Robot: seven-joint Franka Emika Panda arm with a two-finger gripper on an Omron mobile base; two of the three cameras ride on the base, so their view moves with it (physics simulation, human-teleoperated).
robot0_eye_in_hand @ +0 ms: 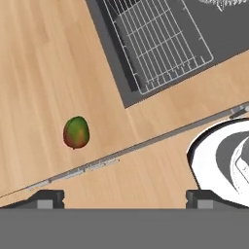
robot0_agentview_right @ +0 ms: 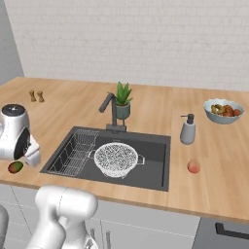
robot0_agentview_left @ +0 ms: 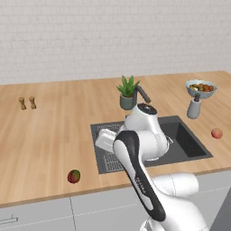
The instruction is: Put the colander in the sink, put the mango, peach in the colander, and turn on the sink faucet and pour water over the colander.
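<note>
The gripper (robot0_eye_in_hand: pixel 124 199) hangs over the front of the counter (robot0_agentview_left: pixel 45 135) with its jaws spread wide and nothing between them. Just ahead of the fingertips and off to one side, the mango (robot0_eye_in_hand: pixel 76 132) lies on the wood near the counter's front edge, apart from the fingers.

Beyond it is the sink (robot0_agentview_right: pixel 155 146), and the colander (robot0_agentview_right: pixel 115 159) already sits in the basin, so I judge the first step done and the mango pickup in hand. The next move calls for centring the open jaws over the fruit and coming down on it.

Farther off, the sink faucet (robot0_agentview_right: pixel 109 109) stands behind the basin, with no stream running. The peach (robot0_agentview_right: pixel 193 167) rests well away, across the sink. I can read no writing or brand anywhere.
</note>
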